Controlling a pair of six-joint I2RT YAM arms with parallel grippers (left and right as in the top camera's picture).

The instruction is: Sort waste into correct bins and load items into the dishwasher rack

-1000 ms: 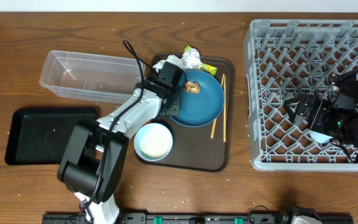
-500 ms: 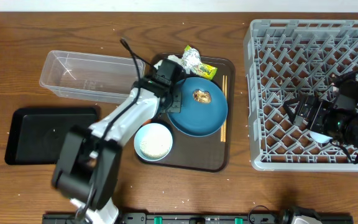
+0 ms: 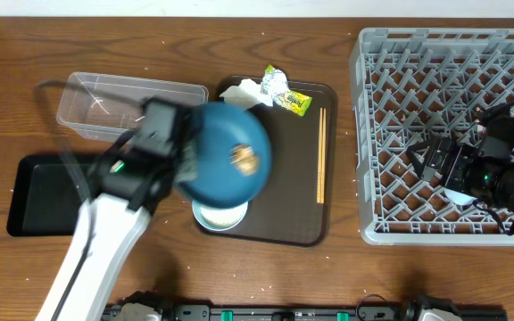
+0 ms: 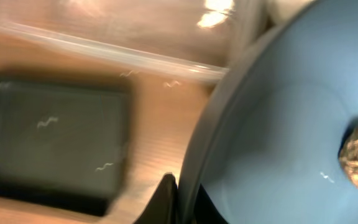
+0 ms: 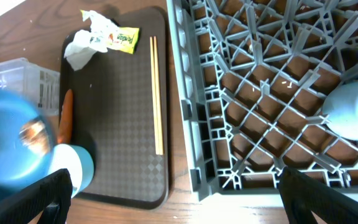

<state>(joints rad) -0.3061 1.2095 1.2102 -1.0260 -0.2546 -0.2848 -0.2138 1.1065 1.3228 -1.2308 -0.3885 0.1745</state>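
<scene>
My left gripper (image 3: 184, 150) is shut on the rim of the dark blue plate (image 3: 226, 152), held above the table and blurred by motion. In the left wrist view the fingers (image 4: 182, 196) pinch the plate (image 4: 278, 118). The brown food lump (image 3: 244, 159) lies on it. The plate partly hides the pale white bowl (image 3: 221, 216). The clear tub (image 3: 105, 102) and the black tray (image 3: 34, 192) lie to the left. Tissue (image 3: 250, 89), wrapper (image 3: 288, 96) and chopsticks (image 3: 319, 156) are on the brown serving tray. The carrot (image 5: 66, 115) shows in the right wrist view. My right gripper (image 5: 179, 199) is open over the grey rack (image 3: 444, 53).
The dark brown serving tray (image 3: 284, 209) sits mid-table between the bins and the rack. A pale upturned cup (image 5: 353, 112) rests in the rack under my right arm. White specks dot the wooden table.
My left gripper has lifted the blue plate with the food lump off the serving tray and swung it left, towards the tub and black tray. The right arm has not moved.
</scene>
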